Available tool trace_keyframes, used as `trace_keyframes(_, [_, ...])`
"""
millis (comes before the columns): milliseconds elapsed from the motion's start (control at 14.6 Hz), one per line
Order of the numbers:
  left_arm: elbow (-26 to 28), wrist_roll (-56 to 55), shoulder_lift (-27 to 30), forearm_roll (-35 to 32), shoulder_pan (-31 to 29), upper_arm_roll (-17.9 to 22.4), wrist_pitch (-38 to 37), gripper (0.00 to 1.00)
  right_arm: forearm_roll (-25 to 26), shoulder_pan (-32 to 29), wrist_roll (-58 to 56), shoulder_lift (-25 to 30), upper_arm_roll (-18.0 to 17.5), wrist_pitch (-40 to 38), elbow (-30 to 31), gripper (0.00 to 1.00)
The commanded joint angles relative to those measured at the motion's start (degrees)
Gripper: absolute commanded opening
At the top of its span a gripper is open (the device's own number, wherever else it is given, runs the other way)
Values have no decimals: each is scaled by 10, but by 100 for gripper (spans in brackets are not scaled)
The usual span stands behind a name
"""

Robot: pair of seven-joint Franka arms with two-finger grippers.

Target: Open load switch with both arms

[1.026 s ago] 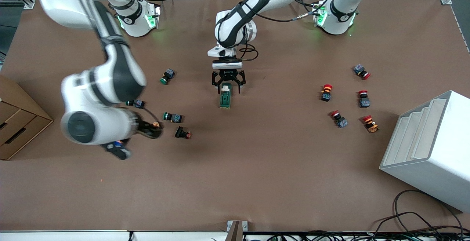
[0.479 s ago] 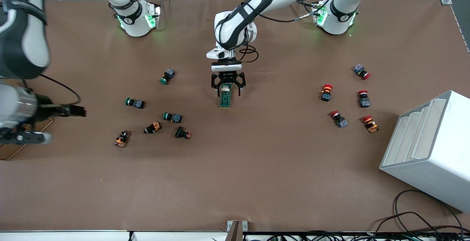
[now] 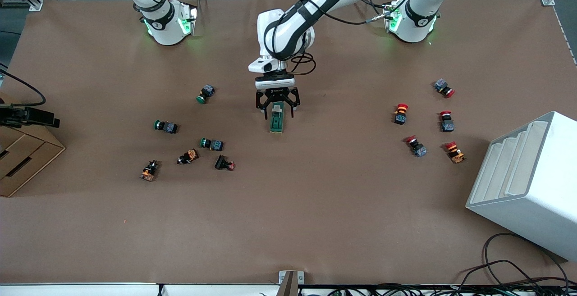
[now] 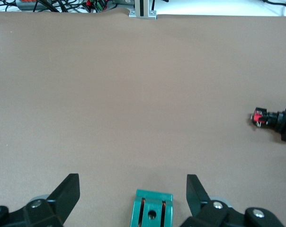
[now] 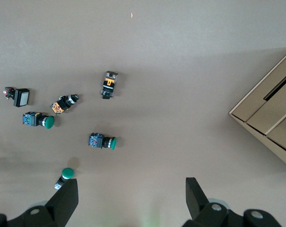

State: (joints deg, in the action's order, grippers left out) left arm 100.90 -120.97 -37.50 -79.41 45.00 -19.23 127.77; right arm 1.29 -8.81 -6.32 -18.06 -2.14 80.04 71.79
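Observation:
The load switch (image 3: 277, 123), a dark-green block with a white tab at its end farther from the front camera, lies flat at mid-table. My left gripper (image 3: 277, 113) is low over that tab end, open, with a finger on each side and not touching. In the left wrist view the switch's green end (image 4: 151, 212) sits between the spread fingers (image 4: 69, 189). My right gripper (image 5: 131, 182) hangs open and high over bare table near the push buttons at the right arm's end. In the front view only a black part of that hand (image 3: 28, 116) shows.
Green-capped and dark push buttons (image 3: 212, 143) are scattered toward the right arm's end, with a cardboard box (image 3: 22, 156) at that table edge. Red-capped buttons (image 3: 400, 113) and a white rack (image 3: 527, 183) stand toward the left arm's end. One dark button (image 4: 275, 120) lies near the switch.
The right arm has swung up and away from over the push buttons, toward the table's edge and mostly out of the front view. The left gripper stays open over the load switch.

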Motion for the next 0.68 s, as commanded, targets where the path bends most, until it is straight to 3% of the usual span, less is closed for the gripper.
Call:
trace_keyframes(0, [3,15,13,12,-14,-3,9,99,6,-6,-1,9,-18,-15,-2,100])
trace_keyframes(205, [3,57,24,34,-30,-3,17,99,6,-2,-1,14,-19,-83,-8,100])
trace_keyframes(616, [2,114,50,83,-52,-3,27,99,1,23,-4,57,-3,-98,-2,100])
